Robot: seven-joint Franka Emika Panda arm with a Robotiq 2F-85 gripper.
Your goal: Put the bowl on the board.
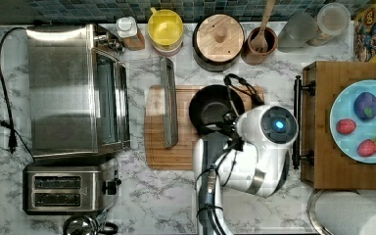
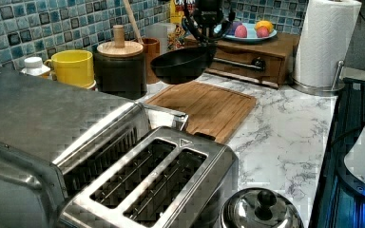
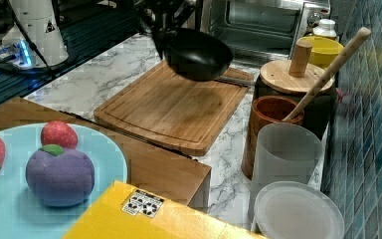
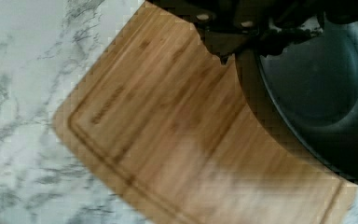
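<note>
The black bowl (image 1: 210, 110) with a dull grey inside hangs in the air over the far right part of the light-brown wooden board (image 1: 159, 149). My gripper (image 1: 229, 119) is shut on its rim. In the left view the bowl (image 2: 183, 64) floats clear above the board (image 2: 204, 107), and the gripper (image 2: 208, 40) comes down onto its rim from above. The right view shows the bowl (image 3: 199, 54) tilted slightly over the board (image 3: 169, 107), held at the rim by the gripper (image 3: 161, 35). In the wrist view the bowl (image 4: 317, 88) is over the board (image 4: 168, 140).
The toaster oven's open door (image 1: 169, 103) overhangs the board's side at the top view's left. Behind the board stand a wood-lidded pot (image 1: 219, 39), a yellow cup (image 1: 165, 29) and a utensil holder (image 1: 260, 46). A brown wooden box with a fruit plate lies at the top view's right.
</note>
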